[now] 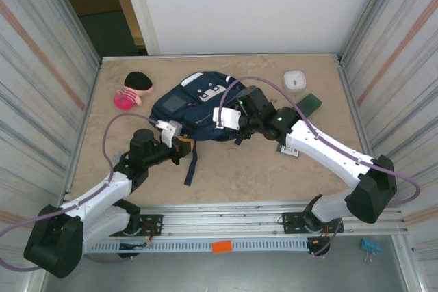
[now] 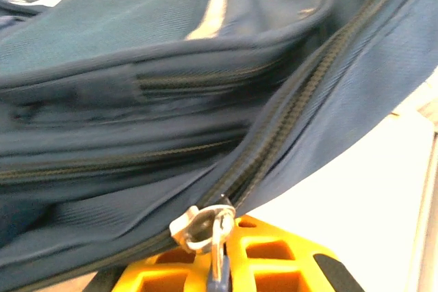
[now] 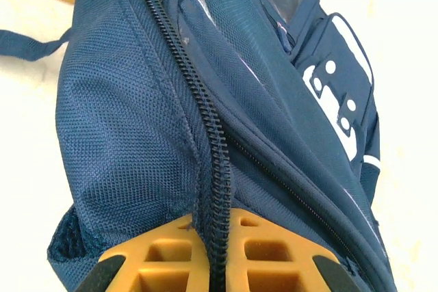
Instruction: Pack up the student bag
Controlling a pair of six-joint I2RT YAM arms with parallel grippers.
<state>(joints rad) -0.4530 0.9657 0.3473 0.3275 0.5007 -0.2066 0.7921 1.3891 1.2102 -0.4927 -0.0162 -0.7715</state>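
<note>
Top external view shows you the student bag (image 1: pixel 195 104) lying front-up on the far middle of the worktop (image 1: pixel 260 169), one strap (image 1: pixel 191 165) trailing toward the arm bases. Your left tool (image 1: pixel 182 146) is at the bag's near-left edge and your right tool (image 1: pixel 220 122) at its near-right edge. On the left wrist camera the tool is pinched narrow on the metal zipper pull (image 2: pixel 205 227), which hangs between the orange fingers (image 2: pixel 274 254). On the right wrist camera the tool is closed tight on the bag's zipper seam (image 3: pixel 213 169), its teeth running down between the fingers. Both frames cut off the fingers' bases at the bottom edge. A pink toy (image 1: pixel 133 90) lies left of the bag and a white box (image 1: pixel 295 78) far right.
</note>
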